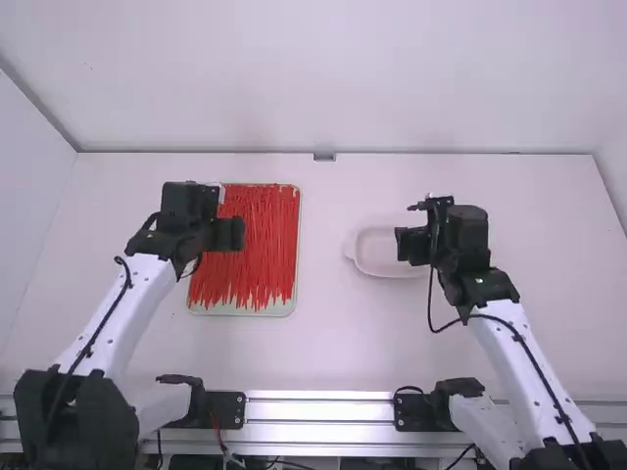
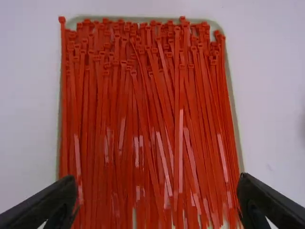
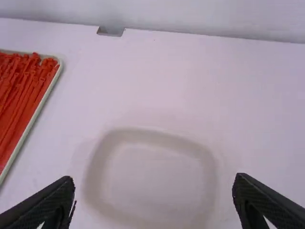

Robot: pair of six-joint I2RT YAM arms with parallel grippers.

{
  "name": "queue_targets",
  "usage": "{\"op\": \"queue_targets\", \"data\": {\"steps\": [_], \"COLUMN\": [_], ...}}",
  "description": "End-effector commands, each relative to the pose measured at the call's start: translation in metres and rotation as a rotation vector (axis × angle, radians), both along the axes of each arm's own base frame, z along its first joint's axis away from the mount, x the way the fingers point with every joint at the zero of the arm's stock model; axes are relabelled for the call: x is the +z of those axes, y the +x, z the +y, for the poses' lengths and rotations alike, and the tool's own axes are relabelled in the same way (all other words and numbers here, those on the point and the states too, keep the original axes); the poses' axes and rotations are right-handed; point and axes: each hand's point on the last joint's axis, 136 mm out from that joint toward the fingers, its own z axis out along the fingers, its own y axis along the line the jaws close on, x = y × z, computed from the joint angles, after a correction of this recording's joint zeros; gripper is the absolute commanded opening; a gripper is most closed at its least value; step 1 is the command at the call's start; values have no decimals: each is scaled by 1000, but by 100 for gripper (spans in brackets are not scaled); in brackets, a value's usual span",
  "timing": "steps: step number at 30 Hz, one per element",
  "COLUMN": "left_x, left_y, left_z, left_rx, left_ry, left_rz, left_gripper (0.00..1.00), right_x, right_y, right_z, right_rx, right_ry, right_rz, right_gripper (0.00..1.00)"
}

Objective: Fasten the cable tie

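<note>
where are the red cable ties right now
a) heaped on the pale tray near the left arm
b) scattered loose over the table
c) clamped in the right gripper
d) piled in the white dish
a: the red cable ties lie in a heap on the pale tray, right under the open left gripper.

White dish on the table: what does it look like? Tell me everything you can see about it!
The white dish is a shallow rounded rectangle with a raised rim, smooth like plastic, and it looks empty. It sits flat on the white table, apart from the tray of red cable ties to its left in the high view. The right gripper hangs above it, open, not touching it.
</note>
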Motion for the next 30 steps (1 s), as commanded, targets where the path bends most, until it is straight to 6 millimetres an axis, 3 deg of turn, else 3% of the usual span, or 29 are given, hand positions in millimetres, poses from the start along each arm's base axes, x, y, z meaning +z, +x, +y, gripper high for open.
{"op": "queue_targets", "data": {"steps": [1, 6, 13, 21, 30], "left_x": [5, 0, 2, 18, 44], "left_y": [9, 17, 23, 19, 38], "left_z": [-7, -7, -11, -11, -11], "left_rx": [-38, -35, -43, -43, -37], "left_ry": [-4, -8, -10, -9, -13], "left_rz": [4, 41, 67, 92, -1], "left_gripper": [92, 96, 99, 99, 99], "right_x": [12, 16, 22, 30, 34], "right_y": [7, 8, -10, -16, -9], "right_z": [12, 34, 57, 46, 45], "right_rx": [29, 92, 163, 93, 88], "right_ry": [12, 12, -2, 11, 23], "right_rz": [-6, 2, 22, 17, -6], "right_gripper": [92, 96, 99, 99, 99]}}
